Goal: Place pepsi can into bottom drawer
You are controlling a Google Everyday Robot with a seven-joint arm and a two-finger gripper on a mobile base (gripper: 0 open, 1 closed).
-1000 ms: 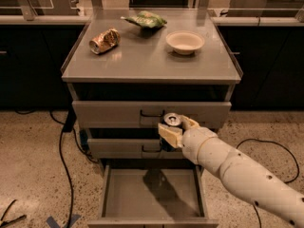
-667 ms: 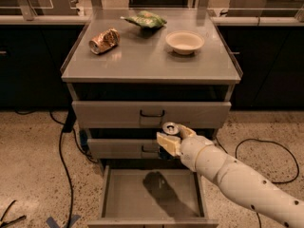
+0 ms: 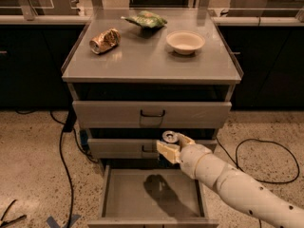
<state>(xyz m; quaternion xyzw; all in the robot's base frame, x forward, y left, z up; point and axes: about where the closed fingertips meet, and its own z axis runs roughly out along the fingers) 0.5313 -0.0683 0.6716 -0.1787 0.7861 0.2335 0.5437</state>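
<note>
Claw (image 3: pixel 172 147) clasps silver-topped pepsi can (image 3: pixel 169 137) above flat grey bottom drawer (image 3: pixel 126 194).

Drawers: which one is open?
The bottom drawer, pulled out, floor showing; the top drawer and middle drawer are shut. The end effector holds the pepsi can above it.

Matt plastic tool (image 3: pixel 174 145), glossy pepsi can (image 3: pixel 169 137), above metal bottom drawer (image 3: pixel 123 194)

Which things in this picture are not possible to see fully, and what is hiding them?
All in the camera view:
1. pepsi can: only the silver top and part of the lower body show. The gripper, in front of the middle drawer, covers the rest of its body.
2. middle drawer: the gripper hides part of its handle.
3. bottom drawer: the lower picture edge cuts off its front.
4. arm: it runs out at the lower right corner.
</note>
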